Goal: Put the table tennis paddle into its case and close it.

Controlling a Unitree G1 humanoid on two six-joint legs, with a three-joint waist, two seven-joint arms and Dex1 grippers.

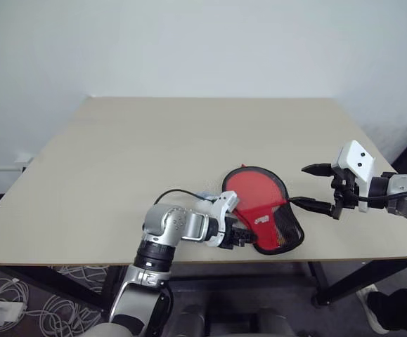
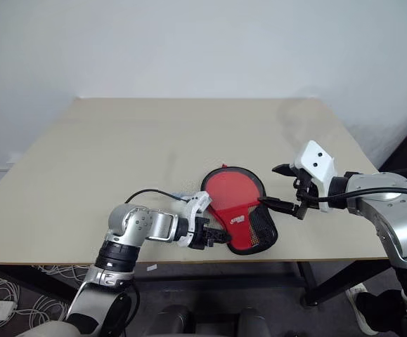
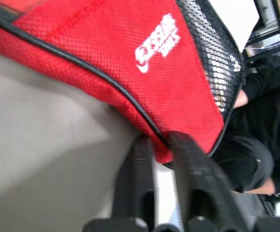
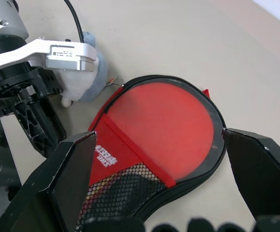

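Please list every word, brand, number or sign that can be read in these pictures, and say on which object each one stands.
White logo on the red outer of the case: two lines of print under a small emblem, seen turned over; the letters cannot be read for certain.
White label on the left gripper housing, seen in the right wrist view: small dark print, too small to read.
No other text shows.

Beige table [image 1: 154,154] on black legs against pale wall [image 1: 189,42], cables [image 1: 41,316] on patterned floor.

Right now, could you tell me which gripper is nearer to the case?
Left. The left gripper is shut on the case's near edge; the right gripper hangs open beside its far side, not touching.
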